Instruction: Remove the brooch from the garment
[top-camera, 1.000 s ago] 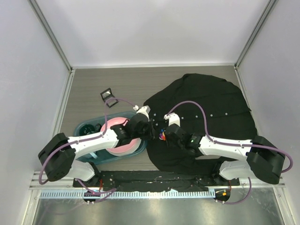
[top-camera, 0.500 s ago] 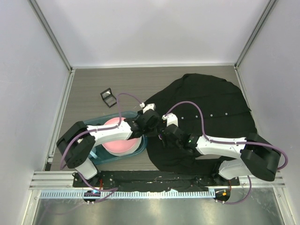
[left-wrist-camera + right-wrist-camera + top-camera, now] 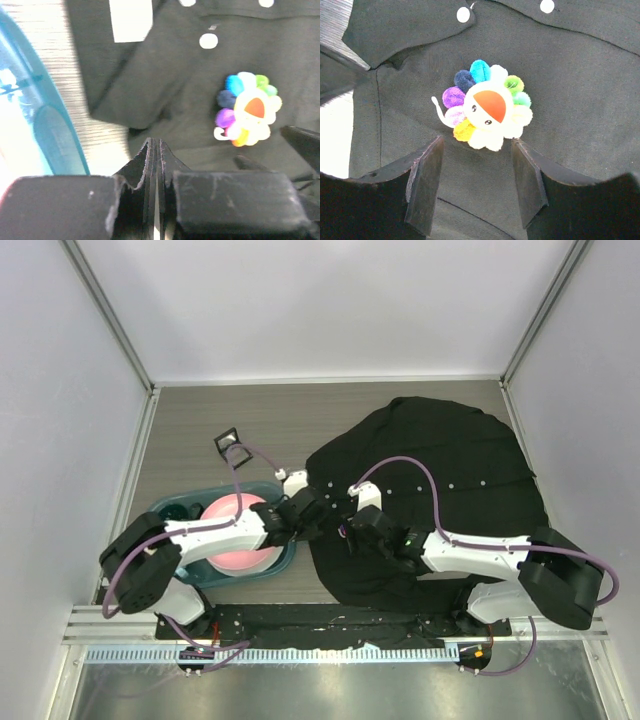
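The brooch (image 3: 490, 107), a plush flower with a white face and multicoloured petals, sits pinned on the black garment (image 3: 450, 460). My right gripper (image 3: 477, 143) is open, and its fingers flank the cloth just below the brooch without touching it. My left gripper (image 3: 154, 146) is shut, with its tips at the garment's left edge (image 3: 165, 75) to the left of the brooch (image 3: 247, 107). Whether cloth is caught between its pads does not show. From above, the grippers (image 3: 322, 512) (image 3: 346, 526) are apart, the left at that edge and the right over the garment, and a bit of the brooch shows between them.
A teal tray (image 3: 165, 515) holding a pink plate (image 3: 235, 550) lies under my left arm, and its rim (image 3: 50, 135) is close to the left fingers. A small black frame (image 3: 230, 447) stands behind it. White buttons (image 3: 463, 14) dot the garment.
My left gripper has closed and come to the garment's edge beside the brooch. My right gripper has opened wider and has stayed over the brooch.
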Tool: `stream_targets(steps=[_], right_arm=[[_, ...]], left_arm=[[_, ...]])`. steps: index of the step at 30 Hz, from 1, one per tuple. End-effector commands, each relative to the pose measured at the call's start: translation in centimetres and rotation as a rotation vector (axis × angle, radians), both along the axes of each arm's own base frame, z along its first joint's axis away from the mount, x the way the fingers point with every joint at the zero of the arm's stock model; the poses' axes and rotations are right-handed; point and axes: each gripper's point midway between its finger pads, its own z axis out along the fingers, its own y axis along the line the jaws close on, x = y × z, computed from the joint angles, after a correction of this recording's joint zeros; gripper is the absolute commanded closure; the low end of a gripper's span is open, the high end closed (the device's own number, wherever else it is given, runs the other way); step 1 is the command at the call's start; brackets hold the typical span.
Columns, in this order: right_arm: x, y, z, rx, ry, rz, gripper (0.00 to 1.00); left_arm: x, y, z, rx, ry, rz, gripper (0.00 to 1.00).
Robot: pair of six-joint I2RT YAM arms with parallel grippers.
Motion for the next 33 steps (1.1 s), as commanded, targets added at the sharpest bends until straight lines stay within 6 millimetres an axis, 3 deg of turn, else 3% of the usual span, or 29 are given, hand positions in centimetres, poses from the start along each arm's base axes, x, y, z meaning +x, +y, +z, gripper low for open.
stream_targets(steps=[1, 6, 11, 15, 21, 28, 33], right_arm=[[0.6, 0.9, 1.1, 0.045, -0.037, -0.002, 0.39], [1.0, 0.8, 1.1, -0.007, -0.046, 0.002, 0.37], [1.4, 0.9, 1.3, -0.06, -0.065, 0.015, 0.39], [1.6, 0.9, 1.0, -0.096, -0.076, 0.028, 0.4], [1.8, 1.2, 0.3, -0.131, -0.083, 0.059, 0.38], [2.1, 1.4, 0.0, -0.134, -0.096, 0.067, 0.38], [2.6, 1.4, 0.8, -0.116, -0.137, 0.056, 0.5]], left_arm=[[-0.3, 7.0, -1.4, 0.171, 0.012, 0.132, 0.95], [-0.5, 6.0, 0.4, 0.108, -0.01, 0.074, 0.92], [-1.1, 0.3, 3.2, -0.108, 0.029, -0.088, 0.82], [-0.8, -1.9, 5.1, -0.218, 0.002, -0.133, 0.65], [0.0, -2.7, 6.0, -0.238, -0.028, -0.136, 0.6], [-0.5, -2.9, 4.8, -0.244, 0.009, -0.138, 0.59], [-0.9, -3.0, 4.2, -0.24, 0.027, -0.145, 0.59]])
